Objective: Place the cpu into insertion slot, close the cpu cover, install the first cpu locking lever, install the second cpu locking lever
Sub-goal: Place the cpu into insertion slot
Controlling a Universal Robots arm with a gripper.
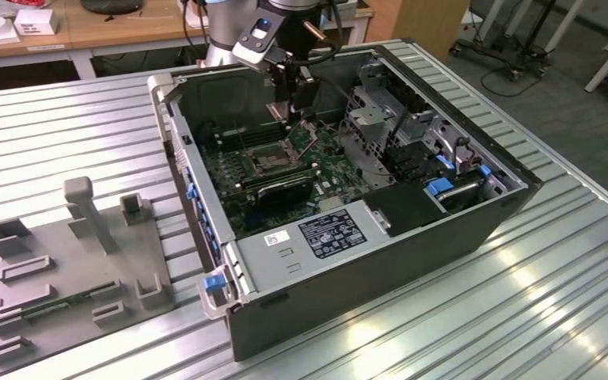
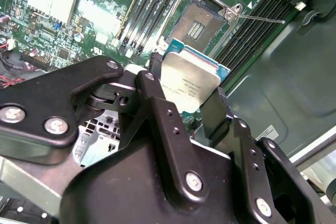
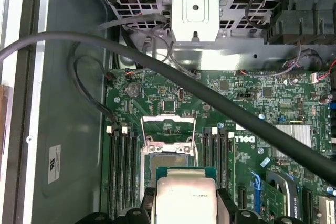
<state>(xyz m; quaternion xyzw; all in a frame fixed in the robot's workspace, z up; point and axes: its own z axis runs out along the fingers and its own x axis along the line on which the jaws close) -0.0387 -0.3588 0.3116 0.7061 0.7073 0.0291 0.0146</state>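
My gripper (image 1: pixel 291 107) hangs inside the open computer case (image 1: pixel 484 229), above the green board, shut on the cpu (image 2: pixel 186 80). The cpu (image 3: pixel 186 199) is a flat square chip with a silver-tan face, pinched by its edges between the two black fingers (image 2: pixel 157 108). The insertion slot (image 3: pixel 168 161) lies just beyond the chip, its dark centre uncovered. The cpu cover (image 3: pixel 168 119) stands raised as a thin silvery frame at the slot's far side. A thin wire lever (image 2: pixel 262 19) sticks out beside the insertion slot (image 2: pixel 197 22).
Long black memory slots (image 3: pixel 122 166) flank the socket on both sides. A thick black cable (image 3: pixel 236 114) crosses over the board. A metal drive cage (image 1: pixel 373 119) stands close to the gripper. On the exterior view's left a grey fixture block (image 1: pixel 72 261) sits on the slatted table (image 1: pixel 515 317).
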